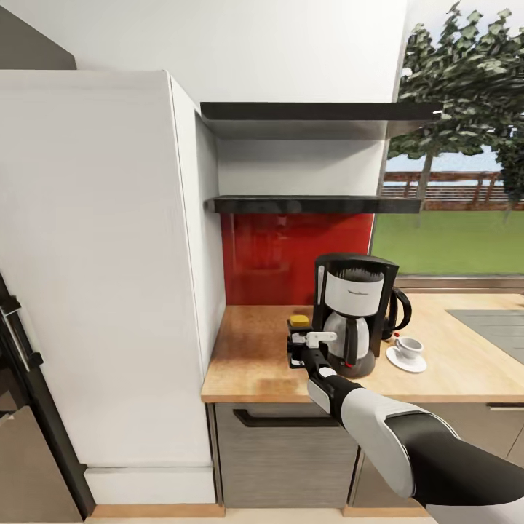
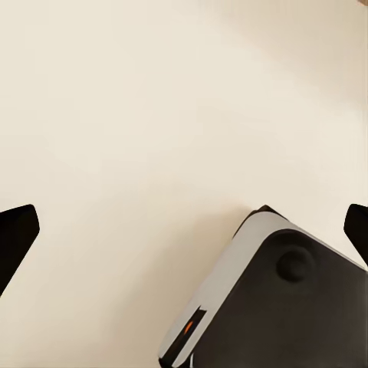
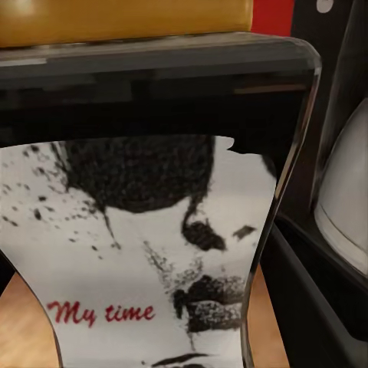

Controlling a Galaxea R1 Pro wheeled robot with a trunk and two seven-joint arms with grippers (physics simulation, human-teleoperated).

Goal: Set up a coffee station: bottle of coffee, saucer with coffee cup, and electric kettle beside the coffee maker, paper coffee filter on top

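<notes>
Bottle of coffee [image 1: 298, 321] (beside coffee maker [image 1: 354, 311])

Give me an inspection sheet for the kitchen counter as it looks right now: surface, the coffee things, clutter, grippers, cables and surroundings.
Surface: kitchen countertop, tan wood grain.
Job's things: coffee maker upright on the counter; bottle of coffee just beside it, yellow cap up, in the right gripper; coffee cup on the saucer on the maker's other side; electric kettle behind them; paper filter: nothing seen.
Clutter: nothing seen.
Grippers: right one shut on the bottle; left gripper open, fingertips at the frame edges over a pale surface.
Cables: nothing seen.
Surroundings: black kitchen shelf, red backsplash, white cabinet, window.
</notes>
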